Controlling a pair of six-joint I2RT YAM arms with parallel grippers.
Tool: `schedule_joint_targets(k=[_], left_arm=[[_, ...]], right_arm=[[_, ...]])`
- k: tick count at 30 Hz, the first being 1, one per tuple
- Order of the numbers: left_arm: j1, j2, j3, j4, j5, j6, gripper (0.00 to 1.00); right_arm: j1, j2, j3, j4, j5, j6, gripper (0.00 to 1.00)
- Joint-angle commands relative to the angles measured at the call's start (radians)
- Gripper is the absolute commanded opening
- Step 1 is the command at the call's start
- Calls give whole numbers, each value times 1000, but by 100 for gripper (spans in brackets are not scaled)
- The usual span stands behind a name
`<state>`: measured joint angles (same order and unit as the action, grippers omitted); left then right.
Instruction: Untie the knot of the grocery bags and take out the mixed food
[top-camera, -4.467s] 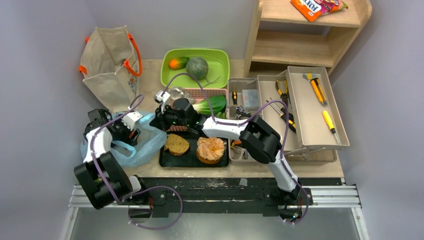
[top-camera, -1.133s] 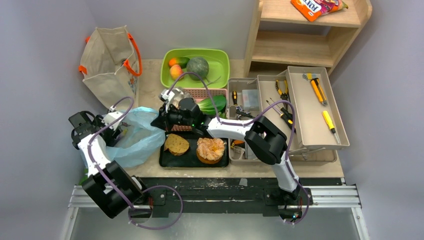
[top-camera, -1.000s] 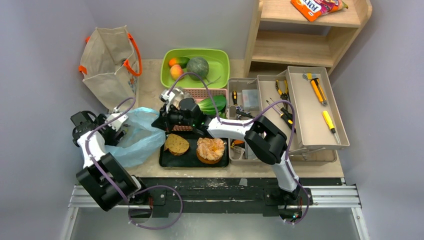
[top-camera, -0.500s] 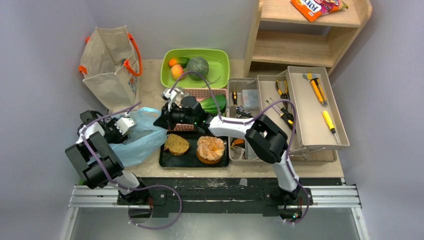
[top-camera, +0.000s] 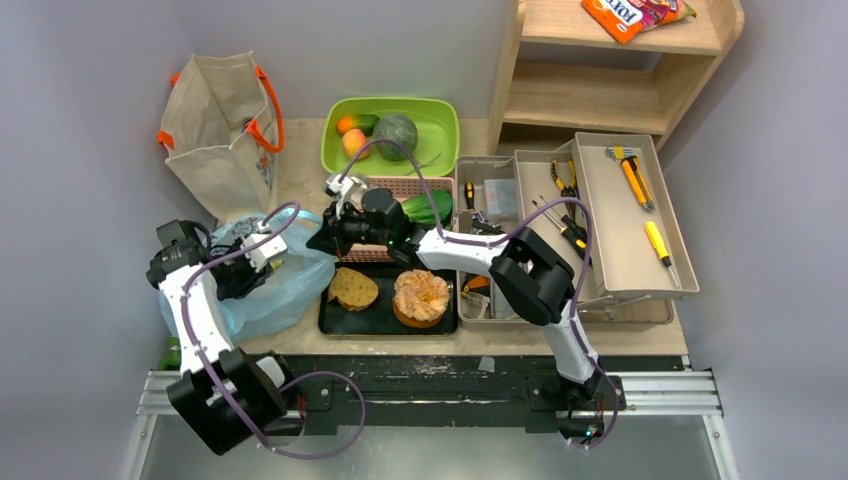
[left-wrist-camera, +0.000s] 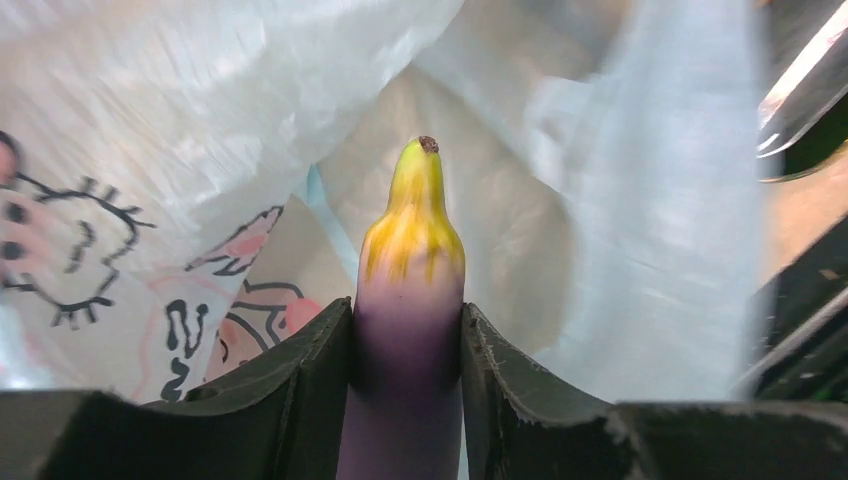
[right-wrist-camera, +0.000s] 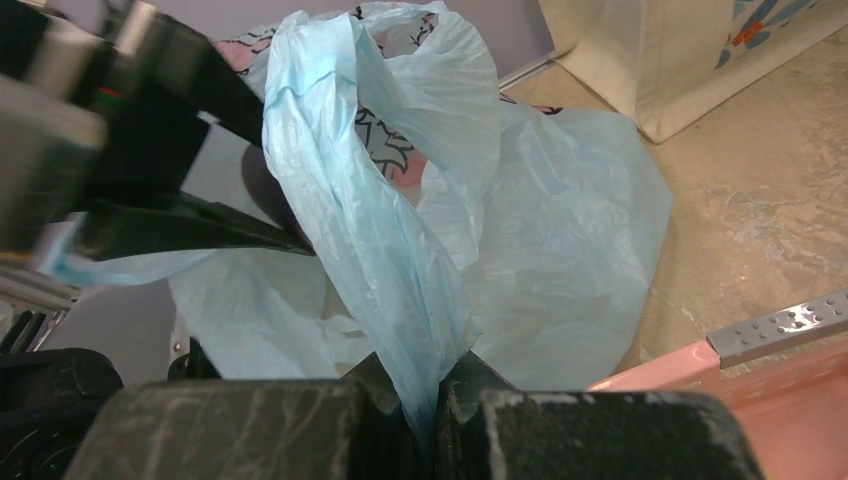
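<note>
Now, your left jaws are clamped on the eggplant (left-wrist-camera: 408, 300). Its purple neck sits against both inner faces, and the yellow-green stem end pokes out past the tips, inside the light-blue bag (right-wrist-camera: 560, 250). Your right jaws are pinched shut on a raised fold of that bag's rim, holding the mouth up just beside the left jaws.

Draw the eggplant back out along its own length, slowly, and let the right jaws hold the film taut so the opening does not collapse. The grip is near the tapered end, so it looks liable to slip; avoid twisting. Film lies close on both sides of the left jaws and may drag along.

On the near side of the right jaws is the black tray (top-camera: 335, 318) with the pastry (top-camera: 421, 297) and bread slice (top-camera: 354, 288). On their far side the green tub (top-camera: 436, 135) holds the melon (top-camera: 396, 134). The canvas tote (top-camera: 215, 130) stands well beyond the left jaws on the bench (top-camera: 300, 170).
</note>
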<state>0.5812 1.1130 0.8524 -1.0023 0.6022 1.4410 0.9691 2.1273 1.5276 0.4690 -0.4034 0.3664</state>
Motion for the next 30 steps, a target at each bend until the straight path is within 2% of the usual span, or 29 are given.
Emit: schedule_joint_targets(k=[1, 5, 7, 10, 12, 14, 17, 19, 20, 25, 27, 30], left_arm=[[-3, -94, 81, -249, 176, 25, 0], [-4, -161, 159, -338, 249, -8, 0], [-3, -182, 246, -391, 316, -59, 0], [-3, -200, 396, -429, 436, -239, 0], [-3, -212, 487, -383, 497, -410, 0], [-3, -238, 536, -241, 545, -652, 0], [-9, -269, 554, 121, 570, -1075, 0], [-37, -263, 562, 356, 513, -1309, 0], [-63, -251, 575, 421, 470, -1364, 0], [-231, -77, 678, 514, 239, -1377, 0], [-273, 13, 730, 547, 211, -1364, 0], [-362, 149, 813, 519, 177, -1265, 0]], right_arm=[[-3, 20, 46, 24, -1, 11, 0], [-3, 26, 48, 22, 5, 17, 0], [-3, 28, 51, 18, 8, 20, 0], [-3, 29, 50, 15, 29, 21, 0], [-3, 29, 46, 18, 38, 22, 0], [-2, 29, 39, 21, 41, 22, 0], [6, 24, 23, 35, 33, -14, 0], [17, 11, 6, 42, 38, -61, 0], [24, 5, -3, 46, 36, -90, 0], [72, -38, -92, 88, 70, -292, 0], [97, -69, -158, 148, 136, -412, 0], [113, -83, -196, 196, 176, -510, 0]])
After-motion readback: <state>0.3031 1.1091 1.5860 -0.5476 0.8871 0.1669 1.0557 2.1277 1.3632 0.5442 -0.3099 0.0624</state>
